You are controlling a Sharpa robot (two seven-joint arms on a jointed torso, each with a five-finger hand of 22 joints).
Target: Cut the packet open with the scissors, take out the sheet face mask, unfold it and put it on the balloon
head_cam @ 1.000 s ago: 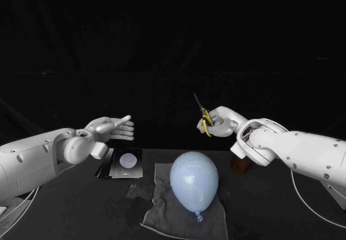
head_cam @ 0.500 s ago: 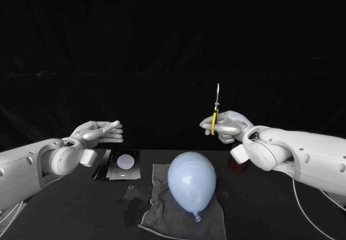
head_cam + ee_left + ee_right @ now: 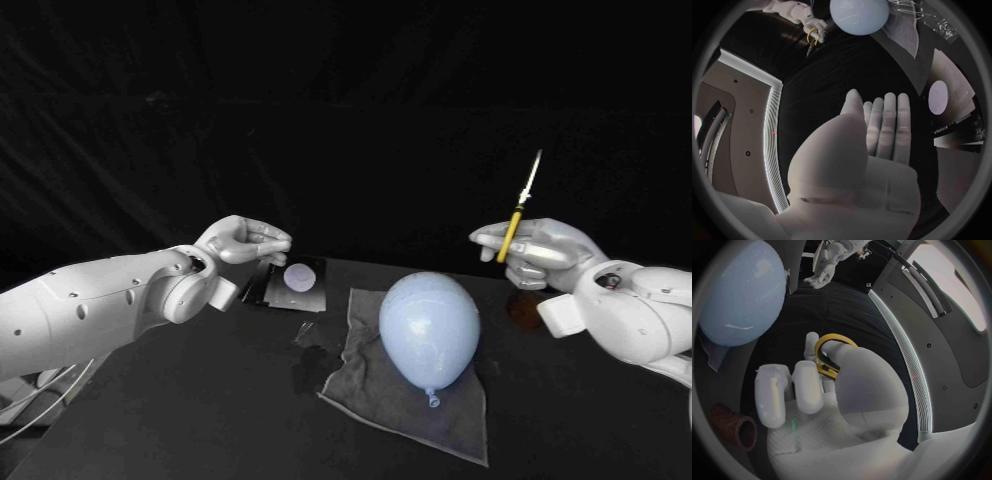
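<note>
Scissors (image 3: 516, 215) stay clamped in right robot hand (image 3: 537, 250), blades up; left robot hand (image 3: 242, 240) stays empty, fingers (image 3: 886, 125) extended.

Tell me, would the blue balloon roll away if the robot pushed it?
Probably a bit. The balloon is round and egg-shaped, so it may wobble or roll, though the grey cloth under it might slow it. It looks air-filled, so likely very light. Its thin skin could probably pop on the scissors.
</note>
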